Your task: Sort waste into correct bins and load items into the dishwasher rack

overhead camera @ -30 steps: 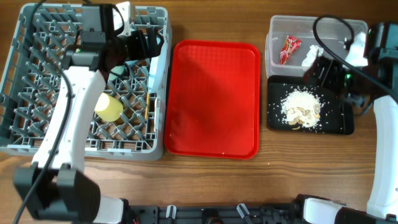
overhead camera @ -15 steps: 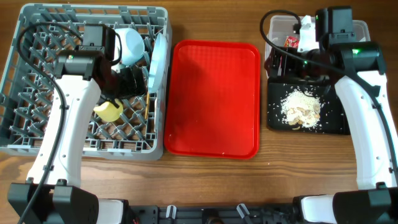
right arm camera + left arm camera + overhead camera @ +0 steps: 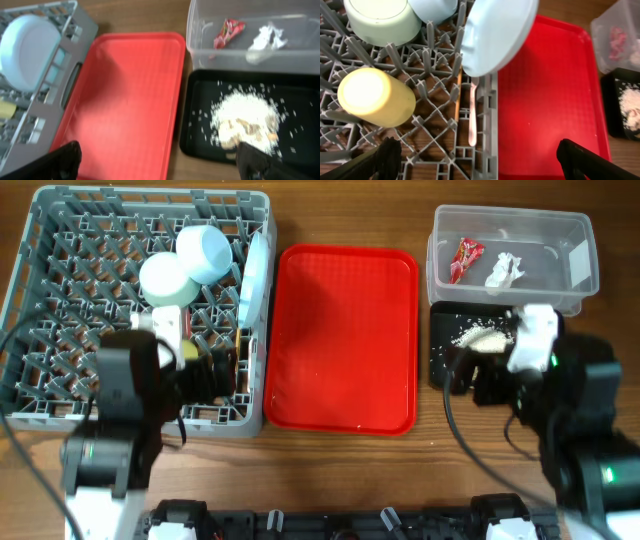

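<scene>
The left gripper point(image 3: 477, 147) is hovering with its black fingers spread wide and holding nothing, just over the large grey plastic pegged rack point(image 3: 490, 125). Below it, a thin white fork point(image 3: 472, 115) and wooden chopsticks point(image 3: 458, 97) are lying between the pegs. A small glossy yellow cup point(image 3: 375, 97) is lying on its side, and a white round plate point(image 3: 495, 35) is standing on edge. Beyond them are a pale green bowl point(image 3: 382, 20) and a pale blue bowl point(image 3: 432, 7).

The right gripper point(image 3: 157, 150) is gaping just as wide, also empty, to the right of the smooth red serving tray point(image 3: 130, 100). Crumbly beige scraps point(image 3: 245, 117) are heaped in the shallow black tray point(image 3: 190, 130). A crinkled red wrapper point(image 3: 227, 31) and a crumpled white tissue point(image 3: 265, 37) are sitting in the clear plastic tub point(image 3: 200, 50) on the wooden desk point(image 3: 330, 460).
</scene>
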Robot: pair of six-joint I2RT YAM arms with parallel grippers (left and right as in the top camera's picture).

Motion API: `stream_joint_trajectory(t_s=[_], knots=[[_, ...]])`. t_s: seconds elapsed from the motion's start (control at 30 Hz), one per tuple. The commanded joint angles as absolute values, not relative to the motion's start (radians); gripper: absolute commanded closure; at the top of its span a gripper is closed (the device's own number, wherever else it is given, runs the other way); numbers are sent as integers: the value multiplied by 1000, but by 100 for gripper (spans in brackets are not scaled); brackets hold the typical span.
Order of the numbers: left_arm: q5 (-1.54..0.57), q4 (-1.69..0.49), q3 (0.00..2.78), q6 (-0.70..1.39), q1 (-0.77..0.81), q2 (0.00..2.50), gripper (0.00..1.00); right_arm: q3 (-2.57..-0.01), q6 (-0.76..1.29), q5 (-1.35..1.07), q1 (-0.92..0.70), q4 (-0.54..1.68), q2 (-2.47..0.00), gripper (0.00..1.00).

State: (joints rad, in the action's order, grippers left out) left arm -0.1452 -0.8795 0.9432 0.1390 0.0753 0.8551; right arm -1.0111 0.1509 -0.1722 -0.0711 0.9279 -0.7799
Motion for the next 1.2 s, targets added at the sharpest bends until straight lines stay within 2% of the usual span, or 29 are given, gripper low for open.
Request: stream_joint_trajectory(t_s=[0.0, 0.5, 0.7, 0.8, 1.03, 1.17], knots=[[-171, -879, 901, 112, 70, 760, 0, -992, 131, -149, -70, 958, -698, 0], [-171, -879, 901, 112, 70, 741, 0, -991, 132, -149, -70, 958, -746, 0], [-171, -879, 901, 112, 70, 741, 0, -979, 130, -104, -70, 949, -646, 1], [-171, -879, 901, 112, 70, 741, 0, -902, 130, -100, -70, 851, -526, 0], [-171, -879, 901, 112, 70, 741, 0, -455, 134, -138, -70, 384, -144, 0], [-171, -879, 901, 112, 70, 741, 0, -263, 134, -138, -70, 153, -29, 0]])
